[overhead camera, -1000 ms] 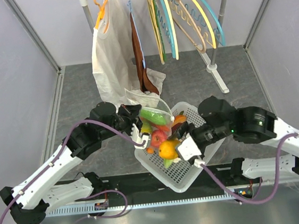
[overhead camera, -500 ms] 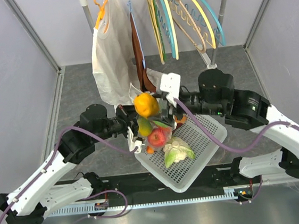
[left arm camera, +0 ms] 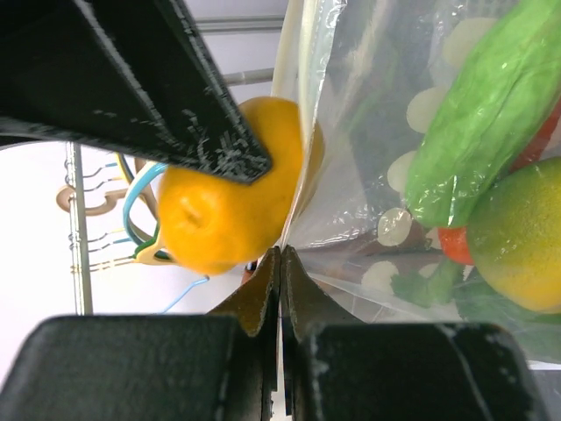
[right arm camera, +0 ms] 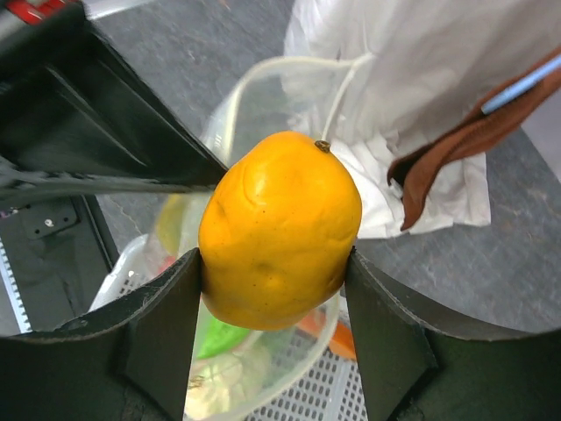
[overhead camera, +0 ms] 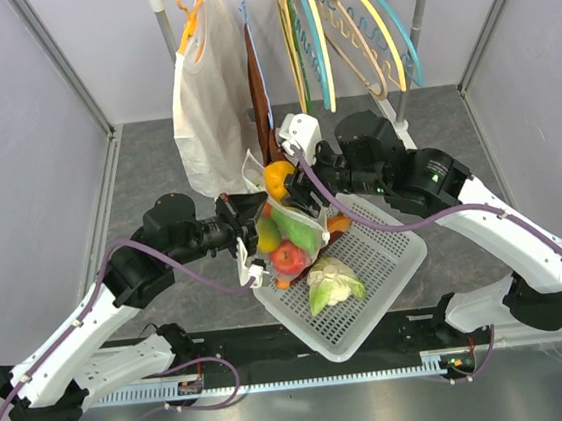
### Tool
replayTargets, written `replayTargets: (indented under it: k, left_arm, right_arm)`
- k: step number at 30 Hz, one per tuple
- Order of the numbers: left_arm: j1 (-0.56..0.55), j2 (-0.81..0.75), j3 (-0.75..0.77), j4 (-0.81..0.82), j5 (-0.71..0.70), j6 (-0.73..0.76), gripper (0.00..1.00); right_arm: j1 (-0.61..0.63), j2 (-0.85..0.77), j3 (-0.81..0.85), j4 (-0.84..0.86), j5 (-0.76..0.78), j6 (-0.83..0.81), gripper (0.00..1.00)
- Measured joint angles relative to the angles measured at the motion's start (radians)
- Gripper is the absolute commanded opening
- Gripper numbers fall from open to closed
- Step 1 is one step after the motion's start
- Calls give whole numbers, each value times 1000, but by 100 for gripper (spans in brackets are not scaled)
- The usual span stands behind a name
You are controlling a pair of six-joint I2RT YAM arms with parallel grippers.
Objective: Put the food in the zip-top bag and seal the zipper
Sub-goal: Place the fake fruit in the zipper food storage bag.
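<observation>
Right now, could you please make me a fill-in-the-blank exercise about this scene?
The ___ end effector holds the orange pepper above the bag.
The left end effector, pinching the bag's edge, is ___.
The cucumber inside the bag is ___.
Missing words: right; shut; green.

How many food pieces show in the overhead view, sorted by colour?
Orange-yellow: 1, held pepper at the zip-top bag mouth
Green: 1, cucumber
Yellow-green: 1, round piece
Red: 1, apple
White and green: 1, cauliflower
Orange: at least 1, partly hidden piece
Total: at least 6
</observation>
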Motion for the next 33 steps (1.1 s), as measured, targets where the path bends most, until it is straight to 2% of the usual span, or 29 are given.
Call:
replayTargets:
  k: [3,4,5,7,8,9,17,21,26,30,33]
  left_arm:
    - [0,-1,1,9,1,10,2]
    - [0,-1,1,12,1,12,2]
    - [0,-1,1,16,1,14,2]
    - [0,-1,2,22,0,14,2]
    - [0,0,3,23,0,14,2]
    - [0,2,7,24,-2,14,2]
    - [0,50,67,38,-35,10,2]
    - [-1,71,77,50,-80,-5,2]
    - [-1,110,94,50,-161,-69,2]
    - [0,146,133,50,-217,-138,2]
    - [0,151,151,54,-236,-174,2]
  right_arm:
    - [-28,0,-3,-22,-3,0,49]
    - [-35,0,-4,-28,-6,-1,55]
    - [-40,0,-5,-35,-11,-2,72]
    - [-43,0,-7,-52,-28,-8,84]
    - [-43,0,-8,-61,-40,-16,94]
    - [-43,0,-8,-69,-51,-25,98]
    - [-43,-19,-8,-66,-82,-54,98]
    - [-43,-133,-66,41,-55,-28,98]
    - [-43,-287,-97,168,-9,6,85]
    - [-43,-377,-187,238,10,60,83]
    - [-45,-402,-276,244,20,89,70]
